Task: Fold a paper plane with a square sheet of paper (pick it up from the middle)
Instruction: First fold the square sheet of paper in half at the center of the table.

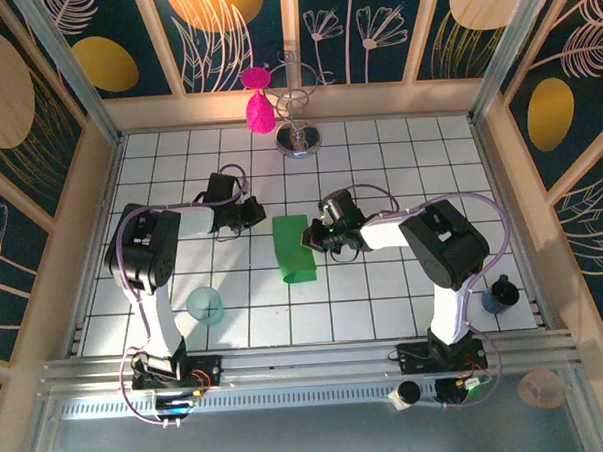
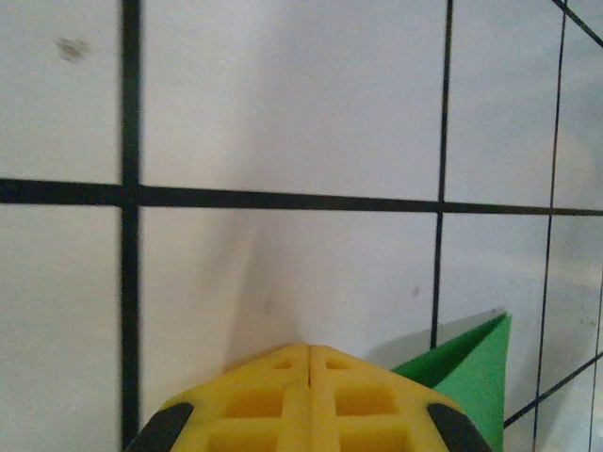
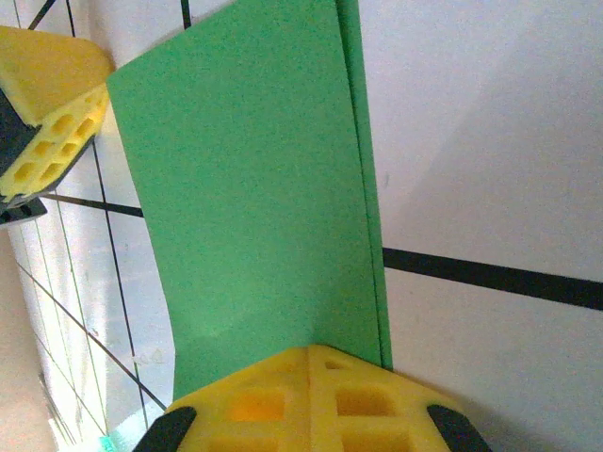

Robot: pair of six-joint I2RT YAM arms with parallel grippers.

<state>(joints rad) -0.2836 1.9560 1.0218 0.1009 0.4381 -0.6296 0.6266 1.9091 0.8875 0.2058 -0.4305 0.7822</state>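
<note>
- The sheet of paper (image 1: 293, 251) is bright green and lies near the middle of the tiled counter (image 1: 379, 163), folded into a long, narrow strip running from far-left to near-right.
- In the right wrist view a second layer shows as a thin band along the strip's right edge.
- The right end effector (image 1: 312, 238) sits at the strip's right edge. Its yellow fingers (image 3: 273, 405) are pressed fully together, with the tips against the paper; I cannot tell whether they pinch a layer or only touch it.
- The left end effector (image 1: 253, 218) is just left of the strip's far end, low over the counter. Its fingers (image 2: 273, 400) are closed tight on nothing, and a green corner of the paper lies just to their right.
- A translucent teal cup (image 1: 206, 305) stands near-left of the paper, well apart from it.
- A pink teardrop-shaped object (image 1: 259, 110) hangs beside a wire stand (image 1: 299, 126) at the far edge.
- A small dark cup (image 1: 501, 295) stands at the near-right edge.
</note>
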